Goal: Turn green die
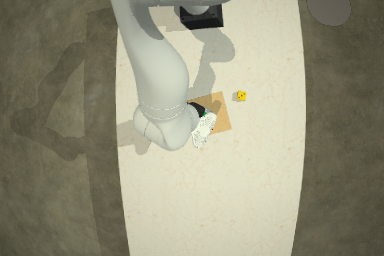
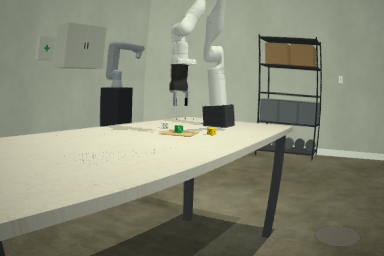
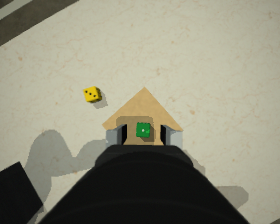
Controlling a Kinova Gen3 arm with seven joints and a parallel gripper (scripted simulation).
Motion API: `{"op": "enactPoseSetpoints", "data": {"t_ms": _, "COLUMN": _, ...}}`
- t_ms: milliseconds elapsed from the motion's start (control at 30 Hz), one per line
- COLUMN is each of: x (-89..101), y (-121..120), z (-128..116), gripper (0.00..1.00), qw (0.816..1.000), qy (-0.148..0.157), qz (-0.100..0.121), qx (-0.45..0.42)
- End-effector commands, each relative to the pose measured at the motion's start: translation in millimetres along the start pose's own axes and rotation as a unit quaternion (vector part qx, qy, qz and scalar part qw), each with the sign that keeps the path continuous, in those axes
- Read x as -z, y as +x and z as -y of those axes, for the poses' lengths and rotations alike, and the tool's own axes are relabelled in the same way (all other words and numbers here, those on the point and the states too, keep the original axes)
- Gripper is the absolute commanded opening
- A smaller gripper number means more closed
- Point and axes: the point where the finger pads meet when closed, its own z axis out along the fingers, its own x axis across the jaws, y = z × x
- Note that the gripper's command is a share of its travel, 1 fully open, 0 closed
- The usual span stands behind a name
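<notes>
The green die (image 3: pixel 143 130) lies on the tan mat (image 3: pixel 142 115), showing one white pip on top in the wrist view. It also shows in the exterior view (image 2: pixel 178 129) on the mat (image 2: pixel 180 133). My gripper (image 2: pixel 179 101) hangs open and empty high above the die, well clear of it; in the wrist view the fingers frame the die from above. In the overhead view the arm hides most of the die (image 1: pixel 205 113) and part of the mat (image 1: pixel 217 113).
A yellow die (image 1: pixel 241 96) lies on the table off the mat, also seen in the wrist view (image 3: pixel 92 94) and the side view (image 2: pixel 211 131). A white die (image 2: pixel 165 125) lies beyond the mat. The arm's black base (image 1: pixel 201 16) stands at the table's far edge.
</notes>
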Motion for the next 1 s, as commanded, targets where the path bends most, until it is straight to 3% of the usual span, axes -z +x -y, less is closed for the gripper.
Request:
{"op": "enactPoseSetpoints", "data": {"t_ms": 0, "x": 0.1, "y": -1, "z": -1, "gripper": 1.00, "qw": 1.000, "qy": -0.003, "qz": 0.002, "qx": -0.001}}
{"op": "enactPoseSetpoints", "data": {"t_ms": 300, "x": -0.2, "y": -1, "z": -1, "gripper": 1.00, "qw": 1.000, "qy": -0.003, "qz": 0.002, "qx": -0.001}}
{"op": "enactPoseSetpoints", "data": {"t_ms": 567, "x": -24.4, "y": -1, "z": -12, "gripper": 1.00, "qw": 1.000, "qy": -0.004, "qz": 0.002, "qx": -0.031}}
{"op": "enactPoseSetpoints", "data": {"t_ms": 600, "x": -24.4, "y": -1, "z": -12, "gripper": 0.87, "qw": 1.000, "qy": -0.004, "qz": 0.002, "qx": -0.031}}
{"op": "enactPoseSetpoints", "data": {"t_ms": 967, "x": -24.4, "y": -1, "z": -12, "gripper": 0.87, "qw": 1.000, "qy": -0.004, "qz": 0.002, "qx": -0.031}}
